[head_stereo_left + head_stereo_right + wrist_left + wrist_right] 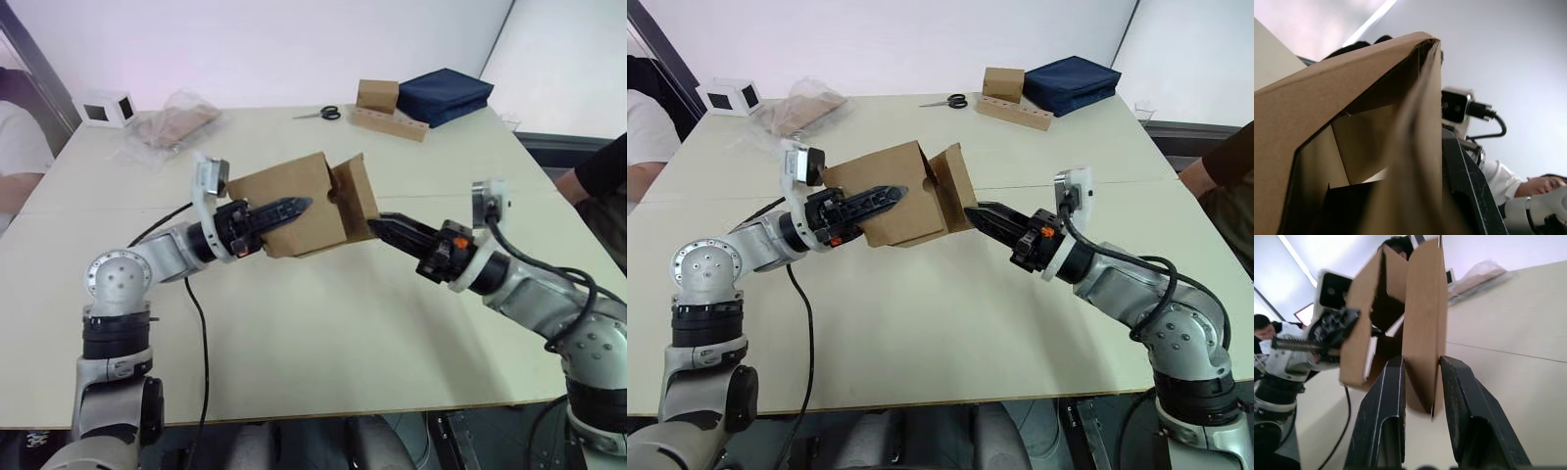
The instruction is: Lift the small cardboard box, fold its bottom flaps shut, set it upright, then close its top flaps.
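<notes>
The small cardboard box (294, 211) hangs tilted above the middle of the table (323, 333), with its flaps open. My left gripper (306, 204) is shut on one side wall; one black finger (1464, 181) lies along the outside of that wall. An open flap (355, 196) sticks out toward my right arm. My right gripper (377, 225) is at this flap's lower edge. In the right wrist view its fingers (1386, 396) stand apart on either side of the flap (1422, 333), so it is open.
At the table's far side lie scissors (321, 114), a brown block on a long cardboard strip (390, 122) and a navy bag (446, 93). A white cube (106, 108) and a clear plastic bag (171, 125) sit far left. People sit at both table ends (20, 147) (598, 176).
</notes>
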`<action>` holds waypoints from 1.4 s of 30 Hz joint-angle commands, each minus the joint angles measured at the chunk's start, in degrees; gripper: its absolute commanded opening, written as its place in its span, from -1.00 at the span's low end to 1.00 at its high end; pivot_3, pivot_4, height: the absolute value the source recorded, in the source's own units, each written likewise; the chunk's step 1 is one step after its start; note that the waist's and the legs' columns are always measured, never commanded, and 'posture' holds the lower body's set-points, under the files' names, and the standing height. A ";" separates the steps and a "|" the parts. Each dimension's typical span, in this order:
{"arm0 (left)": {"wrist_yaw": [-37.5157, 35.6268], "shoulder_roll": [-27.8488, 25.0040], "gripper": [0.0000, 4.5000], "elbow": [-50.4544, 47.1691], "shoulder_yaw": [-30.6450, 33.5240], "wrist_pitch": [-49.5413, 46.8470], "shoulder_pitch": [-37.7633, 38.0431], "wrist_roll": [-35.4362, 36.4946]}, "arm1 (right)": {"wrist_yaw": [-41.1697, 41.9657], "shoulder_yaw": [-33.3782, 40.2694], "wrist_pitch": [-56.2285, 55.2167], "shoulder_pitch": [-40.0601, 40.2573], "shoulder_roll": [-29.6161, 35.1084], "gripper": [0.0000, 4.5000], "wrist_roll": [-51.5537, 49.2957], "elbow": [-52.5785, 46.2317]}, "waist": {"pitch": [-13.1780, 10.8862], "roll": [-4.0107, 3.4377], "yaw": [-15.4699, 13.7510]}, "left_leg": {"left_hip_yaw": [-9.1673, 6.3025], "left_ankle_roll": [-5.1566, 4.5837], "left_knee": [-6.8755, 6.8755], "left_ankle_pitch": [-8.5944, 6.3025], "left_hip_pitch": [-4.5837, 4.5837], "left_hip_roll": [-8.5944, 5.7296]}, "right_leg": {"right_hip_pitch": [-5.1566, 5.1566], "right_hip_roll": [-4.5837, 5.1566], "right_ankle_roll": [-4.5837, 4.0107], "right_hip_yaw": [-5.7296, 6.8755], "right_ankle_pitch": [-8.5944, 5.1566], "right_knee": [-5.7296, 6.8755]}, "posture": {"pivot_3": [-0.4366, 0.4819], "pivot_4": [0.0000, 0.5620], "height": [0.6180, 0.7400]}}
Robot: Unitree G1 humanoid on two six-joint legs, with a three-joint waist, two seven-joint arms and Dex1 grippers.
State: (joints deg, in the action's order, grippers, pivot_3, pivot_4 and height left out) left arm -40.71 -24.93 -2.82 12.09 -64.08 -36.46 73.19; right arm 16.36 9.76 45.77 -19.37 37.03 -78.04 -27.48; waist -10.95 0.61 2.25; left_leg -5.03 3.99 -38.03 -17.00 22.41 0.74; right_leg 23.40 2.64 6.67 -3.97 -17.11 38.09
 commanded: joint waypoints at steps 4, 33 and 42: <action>-7.13 -2.23 -1.00 -4.31 -2.17 5.10 0.04 -5.43 | -2.62 -0.38 -0.16 -0.53 -2.20 -0.51 -2.05 -3.00 | 0.00 0.00 0.05 | 0.00 0.00 0.00 0.00 0.00 0.00 | 0.00 -0.01 0.00 0.00 0.00 0.00 | -0.05 -0.47 1.00; -27.73 -5.82 -1.00 -3.43 -12.05 38.23 -1.78 -34.87 | 6.02 -0.60 -2.20 -0.31 -2.82 -0.51 9.83 -2.63 | 0.00 -0.01 0.01 | 0.01 -0.02 0.01 -0.01 0.00 0.00 | 0.00 -0.01 0.00 0.00 0.00 -0.01 | -0.05 -0.47 1.00; -27.79 -6.67 -1.00 -4.08 -11.25 36.10 -1.63 -33.61 | 8.53 3.08 -0.45 -0.21 -1.01 -0.51 6.75 -2.97 | 0.00 -0.01 0.02 | 0.00 -0.02 0.01 -0.01 0.00 0.00 | 0.00 0.00 0.00 0.00 0.00 0.00 | -0.05 -0.47 1.00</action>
State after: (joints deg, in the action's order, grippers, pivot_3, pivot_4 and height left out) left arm -68.26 -30.83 -5.16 -0.80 -27.52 -37.95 38.16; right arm 23.36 9.10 45.15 -18.99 34.60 -67.36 -28.75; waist -10.95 0.60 2.27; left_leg -5.03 3.97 -38.02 -17.01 22.41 0.75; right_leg 23.39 2.64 6.68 -3.97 -17.11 38.09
